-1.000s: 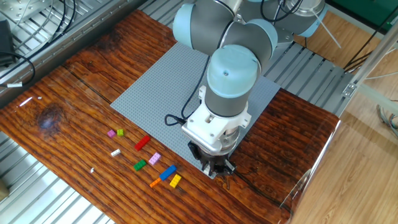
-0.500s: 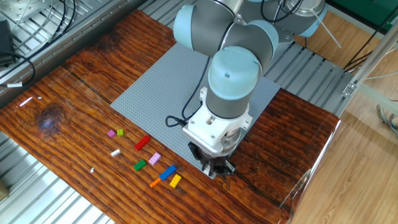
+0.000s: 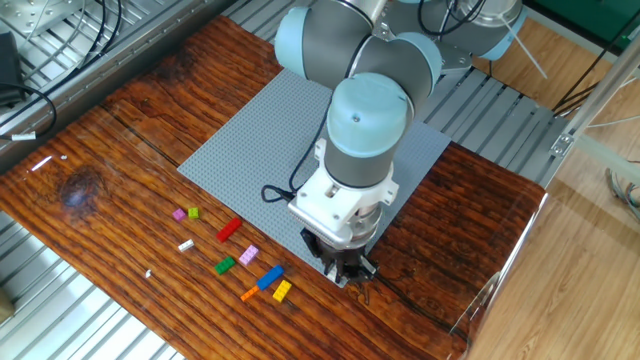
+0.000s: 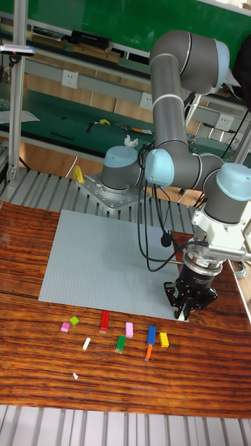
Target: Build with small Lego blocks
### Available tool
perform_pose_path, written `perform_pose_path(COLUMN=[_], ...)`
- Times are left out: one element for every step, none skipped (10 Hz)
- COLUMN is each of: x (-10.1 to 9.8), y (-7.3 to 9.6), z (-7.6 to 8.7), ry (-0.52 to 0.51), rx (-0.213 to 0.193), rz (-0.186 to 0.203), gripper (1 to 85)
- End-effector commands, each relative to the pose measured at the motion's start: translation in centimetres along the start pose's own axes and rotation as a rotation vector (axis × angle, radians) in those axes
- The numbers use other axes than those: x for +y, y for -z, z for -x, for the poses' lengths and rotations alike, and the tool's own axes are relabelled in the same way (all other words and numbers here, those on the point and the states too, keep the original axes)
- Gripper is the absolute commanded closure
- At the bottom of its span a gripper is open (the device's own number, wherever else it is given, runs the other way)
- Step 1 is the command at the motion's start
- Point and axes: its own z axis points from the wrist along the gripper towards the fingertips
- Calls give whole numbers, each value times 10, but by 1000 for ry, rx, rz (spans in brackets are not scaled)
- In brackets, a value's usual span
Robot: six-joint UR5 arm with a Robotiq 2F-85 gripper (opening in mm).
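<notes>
In the fixed view the hand point(image 3: 345, 270) hangs low over the near corner of the large grey studded baseplate point(image 3: 250, 150); I cannot tell whether it grips anything, so it should lift clear before reaching for the small coloured plastic Lego blocks point(image 3: 232, 250), scattered on the wooden counter point(image 3: 120, 140) toward its front edge. The tall fixed view shows the fingers point(image 4: 183, 304) at the baseplate's point(image 4: 104, 258) edge, with what may be a small white piece at their tips, and the blocks point(image 4: 125, 333) in a loose row just beside that edge.

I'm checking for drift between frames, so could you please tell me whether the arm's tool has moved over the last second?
Barely. The tool sits at the same corner of the grey baseplate; only the wrist above it leaned slightly left.
</notes>
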Motion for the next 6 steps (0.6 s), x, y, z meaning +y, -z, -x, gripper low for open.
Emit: perform_pose_path(x=[5, 13, 27, 29, 22, 14], y=[14, 14, 15, 15, 13, 12], z=[-5, -6, -9, -6, -4, -6], ry=[6, 30, 60, 85, 101, 109], rx=[39, 55, 74, 71, 60, 60], rz=[6, 13, 37, 40, 39, 34], gripper=[847, 767, 547, 440, 417, 403])
